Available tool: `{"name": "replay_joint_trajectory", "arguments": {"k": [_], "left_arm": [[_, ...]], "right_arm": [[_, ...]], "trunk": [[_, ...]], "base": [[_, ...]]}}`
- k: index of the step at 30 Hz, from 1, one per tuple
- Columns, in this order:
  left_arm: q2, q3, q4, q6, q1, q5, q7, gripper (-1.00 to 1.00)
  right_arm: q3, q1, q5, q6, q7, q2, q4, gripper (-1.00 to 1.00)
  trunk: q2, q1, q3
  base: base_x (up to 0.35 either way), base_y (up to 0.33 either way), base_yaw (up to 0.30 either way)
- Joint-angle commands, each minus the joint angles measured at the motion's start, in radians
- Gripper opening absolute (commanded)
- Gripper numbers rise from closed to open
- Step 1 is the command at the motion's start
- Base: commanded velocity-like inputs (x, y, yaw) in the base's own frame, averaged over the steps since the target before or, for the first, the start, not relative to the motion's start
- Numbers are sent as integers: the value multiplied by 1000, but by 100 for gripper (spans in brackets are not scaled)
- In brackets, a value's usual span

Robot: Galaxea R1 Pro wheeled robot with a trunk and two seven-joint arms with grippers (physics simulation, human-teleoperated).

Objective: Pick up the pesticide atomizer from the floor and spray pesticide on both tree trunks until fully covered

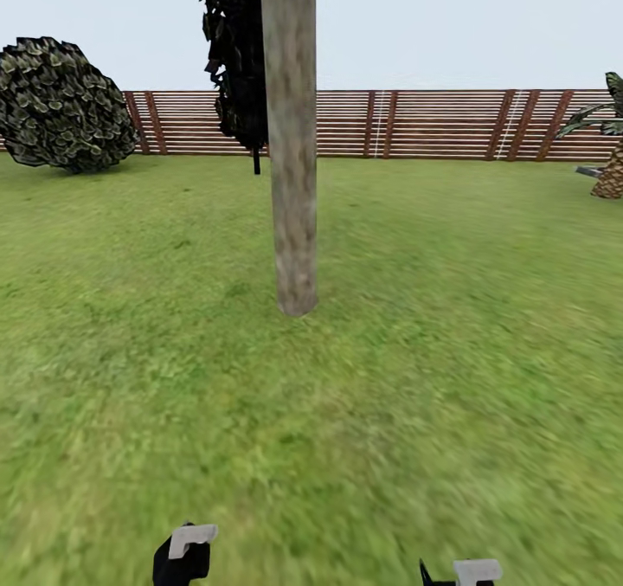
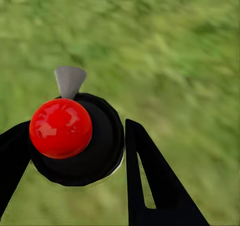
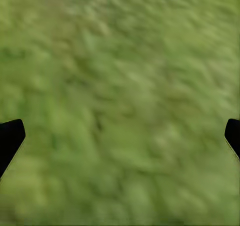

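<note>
A thick pale grey-beige tree trunk [image 1: 292, 162] rises from the grass straight ahead, a few steps away. Behind it and slightly left stands a second tree [image 1: 234, 58] with dark jagged foliage, near the fence. In the left wrist view, the pesticide atomizer [image 2: 60, 128], dark-bodied with a red top and a grey nozzle, sits between the black fingers of my left gripper [image 2: 77, 136], which is shut on it. My left gripper [image 1: 182, 560] sits at the bottom edge of the head view. My right gripper [image 3: 122, 136] is open over bare grass and also shows low at the right [image 1: 463, 576].
A red-brown slat fence [image 1: 433, 123] closes the lawn at the back. A round dark bush [image 1: 61, 106] stands at the far left, and a palm-like plant [image 1: 610, 149] at the far right. Grass surrounds the trunk on all sides.
</note>
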Motion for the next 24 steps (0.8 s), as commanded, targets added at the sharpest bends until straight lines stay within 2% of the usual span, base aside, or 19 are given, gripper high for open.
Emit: {"name": "replay_joint_trajectory", "arguments": {"k": [1,24], "left_arm": [[0,0,0,0,0,0,0,-100],[0,0,0,0,-1,0,0,-100]], "right_arm": [[0,0,0,0,0,0,0,100],[0,0,0,-1,0,0,1,100]], "trunk": [[0,0,0],[0,0,0]], "base": [[341,0,0],[341,0,0]]}}
